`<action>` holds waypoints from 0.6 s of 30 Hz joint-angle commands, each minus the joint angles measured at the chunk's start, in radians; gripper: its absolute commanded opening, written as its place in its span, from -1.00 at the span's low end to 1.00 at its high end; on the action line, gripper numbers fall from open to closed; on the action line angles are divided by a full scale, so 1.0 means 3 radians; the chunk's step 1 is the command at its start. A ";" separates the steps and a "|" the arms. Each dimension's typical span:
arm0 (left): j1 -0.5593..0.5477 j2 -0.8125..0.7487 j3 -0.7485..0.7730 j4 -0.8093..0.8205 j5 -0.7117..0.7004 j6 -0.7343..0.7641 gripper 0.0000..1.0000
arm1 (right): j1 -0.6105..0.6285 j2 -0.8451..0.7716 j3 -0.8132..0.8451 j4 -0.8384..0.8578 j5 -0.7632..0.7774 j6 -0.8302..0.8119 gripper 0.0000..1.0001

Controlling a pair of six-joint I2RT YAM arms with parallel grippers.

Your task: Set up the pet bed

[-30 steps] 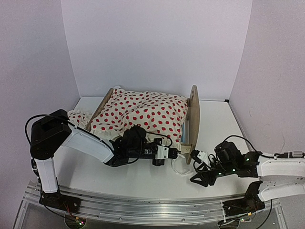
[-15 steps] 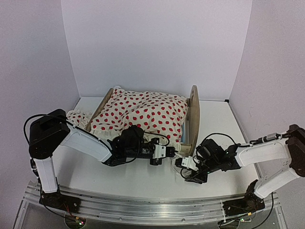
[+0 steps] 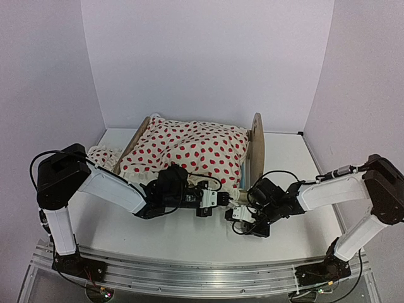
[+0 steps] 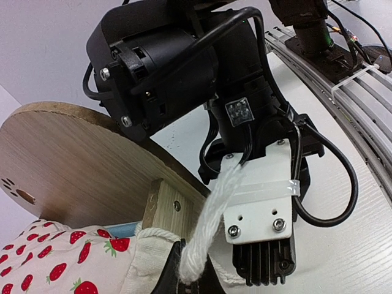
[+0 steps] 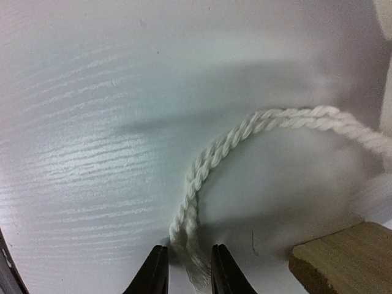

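The worry from where I stand is the white twisted cord (image 4: 209, 215). The left claw (image 3: 225, 199) is pinching it at the near corner of the pet bed (image 3: 256, 150). The right claw (image 5: 188, 269) is down on the worktop (image 3: 189, 238), its jaws a narrow gap apart on either side of the cord's frayed end. They have not bitten yet.

The tip is thin and loose, so if they close a little off line it could squirt out sideways. If either arm pulls hard, I would expect the cord to drag the red-dotted blanket (image 3: 196, 148) askew or skid the light frame across the worktop. The two claws are also crowded almost against each other beside the wooden end board (image 4: 79, 165), so a careless swing could knock one into the other or into the wood.

The bed sits mid-worktop toward the back wall. Its tall rounded light-wood board is on the right and its lower board on the left. The blanket is heaped over nearly all of it and spills over the near side. Only a sliver of blue mattress (image 4: 122, 228) peeks out next to the frame's corner post.
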 commanded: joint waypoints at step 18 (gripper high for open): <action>0.0018 -0.0209 -0.0164 0.0005 0.0362 -0.0077 -1.00 | -0.0010 -0.1086 0.0221 -0.0832 -0.0871 0.2011 -1.00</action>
